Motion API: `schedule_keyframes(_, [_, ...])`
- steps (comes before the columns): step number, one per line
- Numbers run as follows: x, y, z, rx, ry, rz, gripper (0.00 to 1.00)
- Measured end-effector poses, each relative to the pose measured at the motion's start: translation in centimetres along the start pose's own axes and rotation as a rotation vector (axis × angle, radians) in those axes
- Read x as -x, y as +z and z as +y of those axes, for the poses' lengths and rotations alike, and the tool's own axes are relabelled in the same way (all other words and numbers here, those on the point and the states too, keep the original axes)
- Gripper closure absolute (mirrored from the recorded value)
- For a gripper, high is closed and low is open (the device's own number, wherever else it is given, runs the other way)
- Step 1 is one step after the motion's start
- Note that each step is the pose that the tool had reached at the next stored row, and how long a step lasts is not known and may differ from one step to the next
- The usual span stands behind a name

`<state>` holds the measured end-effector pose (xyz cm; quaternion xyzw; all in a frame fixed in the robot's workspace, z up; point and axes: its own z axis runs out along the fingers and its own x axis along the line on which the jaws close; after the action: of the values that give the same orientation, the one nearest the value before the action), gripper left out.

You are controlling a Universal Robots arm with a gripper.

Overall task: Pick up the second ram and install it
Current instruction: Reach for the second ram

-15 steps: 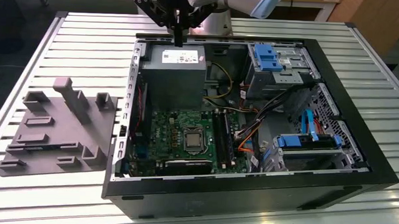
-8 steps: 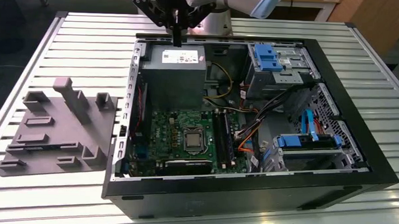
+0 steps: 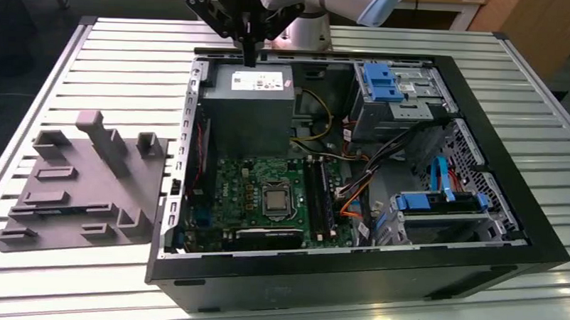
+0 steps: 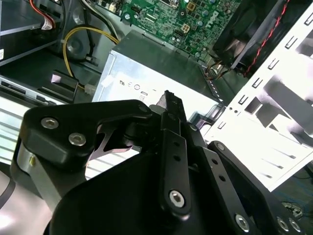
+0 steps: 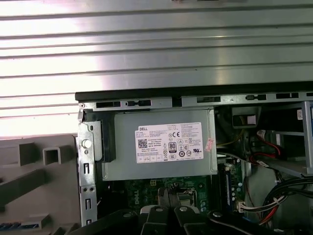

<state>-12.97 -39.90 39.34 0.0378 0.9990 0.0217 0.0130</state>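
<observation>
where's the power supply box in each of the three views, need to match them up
Exterior view: the power supply sits at the back of the open case, toward the exterior view's left.
First wrist view: the power supply shows its labelled face, just inside the case wall.
Second wrist view: the power supply lies beside the yellow cable and the circuit board.
Shared landmark: the green motherboard borders the box in every view.

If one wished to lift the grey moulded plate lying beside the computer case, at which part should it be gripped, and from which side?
Probably its tall upright block, taken from straight above, closing across the block's thin sides. The grey plate lies flat on the slatted table, so its edges give little to pinch, while the block stands free.
</observation>
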Motion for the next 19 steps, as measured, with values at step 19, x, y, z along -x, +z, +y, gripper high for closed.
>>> schedule_keyframes(19, [-1.26, -0.03, -0.09, 0.0001, 0.0, 0.0, 0.89])
